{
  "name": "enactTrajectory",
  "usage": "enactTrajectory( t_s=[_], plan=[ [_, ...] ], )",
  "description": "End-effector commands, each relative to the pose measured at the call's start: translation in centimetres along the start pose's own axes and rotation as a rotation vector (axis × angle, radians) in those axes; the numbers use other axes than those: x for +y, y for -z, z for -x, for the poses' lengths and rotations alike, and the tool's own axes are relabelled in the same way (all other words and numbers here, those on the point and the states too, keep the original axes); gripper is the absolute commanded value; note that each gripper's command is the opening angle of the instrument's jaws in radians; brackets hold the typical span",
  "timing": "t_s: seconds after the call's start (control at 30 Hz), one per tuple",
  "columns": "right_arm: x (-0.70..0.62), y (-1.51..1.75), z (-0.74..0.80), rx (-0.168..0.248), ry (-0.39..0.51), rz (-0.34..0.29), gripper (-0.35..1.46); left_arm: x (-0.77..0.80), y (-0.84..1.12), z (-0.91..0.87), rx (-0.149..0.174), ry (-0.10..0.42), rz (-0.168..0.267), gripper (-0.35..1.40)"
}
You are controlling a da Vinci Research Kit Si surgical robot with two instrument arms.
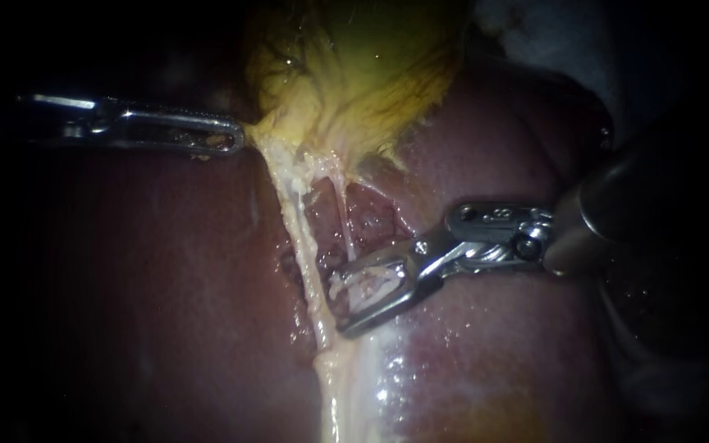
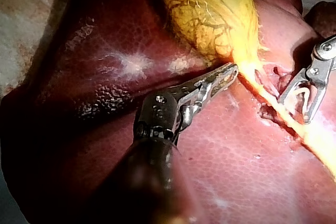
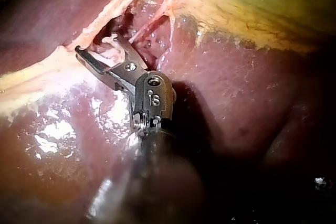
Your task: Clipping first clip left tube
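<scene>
Liver [image 1: 166, 287], right instrument [image 1: 341, 307] beside left tube [image 1: 299, 234]

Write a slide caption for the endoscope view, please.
Left instrument grips the gallbladder while the right instrument, jaws open, sits beside the left tube over the liver.

Gap btwn left tube [image 1: 298, 238] & right tube [image 1: 343, 215] open; liver [image 1: 166, 287] behind

Our left instrument [image 1: 238, 135] reaches in level from the left, jaws pressed together on the edge of the gallbladder [image 1: 354, 74]. Our right instrument [image 1: 342, 308] slants in from the right, wrist bent, jaws standing apart.
</scene>
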Motion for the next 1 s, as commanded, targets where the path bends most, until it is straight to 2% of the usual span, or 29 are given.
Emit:
enactTrajectory(
  t_s=[0.03,0.17,0.3,0.43,0.6,0.8,1.0],
  plan=[
    [0.03,-0.01,0.0,0.02,-0.004,-0.011,0.49,0.0,0.0,0.0,0.0,0.0,0.0,-0.35],
    [0.15,-0.09,0.0,0.09,-0.029,-0.097,0.5,0.0,0.0,0.0,0.0,0.0,0.0,-0.35],
    [0.19,-0.21,-0.03,0.135,-0.035,-0.165,0.51,0.0,0.0,0.0,0.0,0.0,0.0,-0.35],
    [0.13,-0.33,-0.07,0.16,-0.026,-0.224,0.52,0.0,0.0,0.0,0.0,0.0,0.0,-0.35],
    [-0.04,-0.46,-0.09,0.194,-0.02,-0.287,0.52,0.0,0.0,0.0,0.0,0.0,0.0,-0.35],
    [-0.27,-0.55,-0.09,0.181,-0.015,-0.328,0.52,0.0,0.0,0.0,0.0,0.0,0.0,-0.35],
    [-0.36,-0.59,-0.09,0.17,-0.012,-0.344,0.47,0.0,0.0,0.0,0.0,0.0,0.0,-0.35]
  ],
)
